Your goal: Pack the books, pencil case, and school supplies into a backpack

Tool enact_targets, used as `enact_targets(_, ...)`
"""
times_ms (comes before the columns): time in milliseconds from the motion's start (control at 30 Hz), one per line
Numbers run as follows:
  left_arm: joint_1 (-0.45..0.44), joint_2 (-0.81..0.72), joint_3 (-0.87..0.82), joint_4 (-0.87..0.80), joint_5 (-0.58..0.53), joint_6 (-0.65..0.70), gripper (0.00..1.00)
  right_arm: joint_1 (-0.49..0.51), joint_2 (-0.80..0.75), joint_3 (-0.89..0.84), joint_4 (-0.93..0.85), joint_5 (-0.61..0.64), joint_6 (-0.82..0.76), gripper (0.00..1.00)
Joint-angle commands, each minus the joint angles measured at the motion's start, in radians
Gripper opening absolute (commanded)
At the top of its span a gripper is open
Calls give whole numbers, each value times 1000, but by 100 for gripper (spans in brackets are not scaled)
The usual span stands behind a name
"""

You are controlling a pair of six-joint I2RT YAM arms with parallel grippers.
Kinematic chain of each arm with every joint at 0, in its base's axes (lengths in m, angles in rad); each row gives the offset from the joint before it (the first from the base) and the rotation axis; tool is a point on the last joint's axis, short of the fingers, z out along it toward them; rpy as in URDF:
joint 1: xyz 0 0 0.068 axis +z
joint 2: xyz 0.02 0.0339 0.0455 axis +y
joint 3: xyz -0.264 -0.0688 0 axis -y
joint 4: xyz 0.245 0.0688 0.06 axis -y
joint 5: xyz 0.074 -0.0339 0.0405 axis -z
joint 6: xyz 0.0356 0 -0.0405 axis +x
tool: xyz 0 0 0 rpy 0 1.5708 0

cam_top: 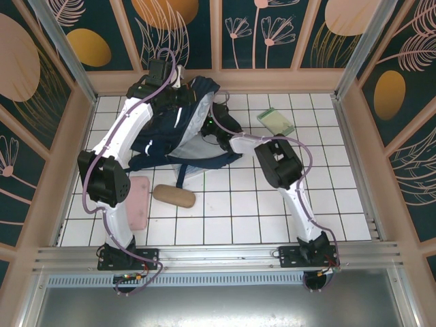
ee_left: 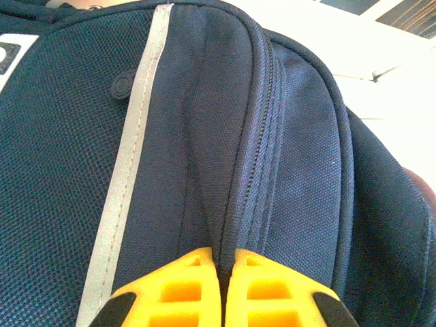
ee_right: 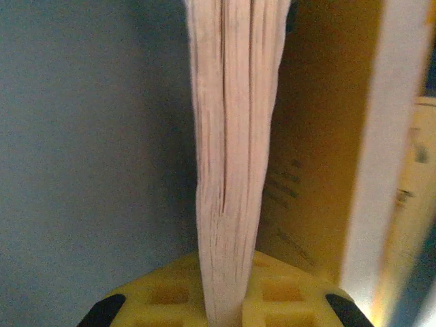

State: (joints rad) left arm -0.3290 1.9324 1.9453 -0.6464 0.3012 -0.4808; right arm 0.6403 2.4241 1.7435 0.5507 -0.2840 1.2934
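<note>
Right fingers (ee_right: 279,294) pinch book pages (ee_right: 231,136); print (ee_right: 289,182) on yellow cover (ee_right: 320,95) unreadably blurred

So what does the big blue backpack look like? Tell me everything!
The backpack is navy woven fabric with a pale reflective stripe, a zipper and dark straps. It lies slumped on the white tiled table, far side. The left hand pinches a fold beside the zipper; the right hand, holding a book, reaches inside.

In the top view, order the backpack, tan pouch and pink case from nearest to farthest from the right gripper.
1. backpack, at the right gripper itself.
2. tan pouch, nearer the arm bases.
3. pink case, left of the pouch.
</note>
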Motion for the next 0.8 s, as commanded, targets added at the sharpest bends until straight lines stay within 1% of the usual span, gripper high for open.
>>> enact_targets(0, -3, -92, 40, 149, 82, -36, 0, 4, 63, 142, -73, -9, 2, 4)
enact_targets(33, -3, -92, 40, 149, 79, -36, 0, 3, 75, 173, -96, -23, -6, 9)
enact_targets(100, -1, -88, 40, 149, 79, -35, 0, 3, 82, 213, -138, -54, -33, 33)
enact_targets(133, -1, -86, 41, 148, 79, -35, 0, 2, 76, 223, -164, -62, -51, 41)
enact_targets(200, 0, -83, 42, 148, 79, -38, 0, 1, 48, 228, -215, -68, -99, 53)
enact_targets(267, 5, -82, 40, 149, 85, -41, 0, -2, 17, 225, -263, -69, -131, 59)
enact_targets(400, 13, -80, 36, 153, 85, -37, 0, -5, -40, 225, -355, -67, -179, 64)
enact_targets(500, 20, -78, 29, 157, 87, -38, 0, -7, -70, 222, -419, -64, -202, 65)
enact_targets(767, 24, -70, 14, 164, 87, -35, 0, -29, -176, 108, -539, -45, -240, 68)
